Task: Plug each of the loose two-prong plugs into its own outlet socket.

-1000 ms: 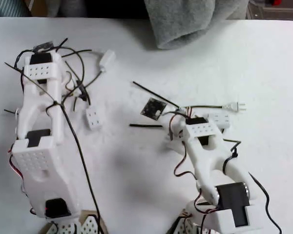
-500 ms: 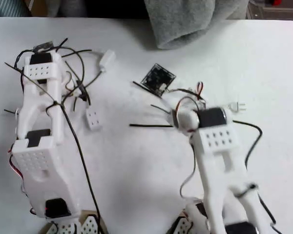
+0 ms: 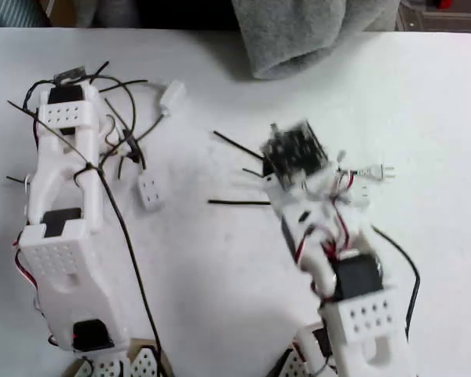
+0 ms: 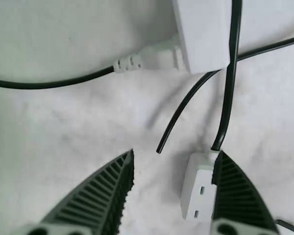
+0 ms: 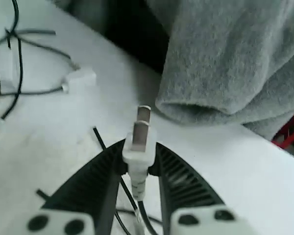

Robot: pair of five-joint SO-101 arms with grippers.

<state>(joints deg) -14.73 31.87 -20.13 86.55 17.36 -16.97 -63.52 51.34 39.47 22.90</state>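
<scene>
White table, high view: the right gripper point(image 3: 292, 151) has swung up off the table, blurred, its load unreadable here. Left wrist view: left gripper point(image 4: 174, 161) fingers apart, a socket point(image 4: 198, 188) just beside one. Right wrist view: fingers clamped on a plug point(image 5: 138, 142), prongs free, likely ready to carry over.

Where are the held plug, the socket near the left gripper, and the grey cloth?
plug point(image 5: 138, 142), right wrist view, white body.
socket point(image 4: 196, 186), left wrist view, slotted face.
grey cloth point(image 3: 298, 35), high view, folded middle.
</scene>
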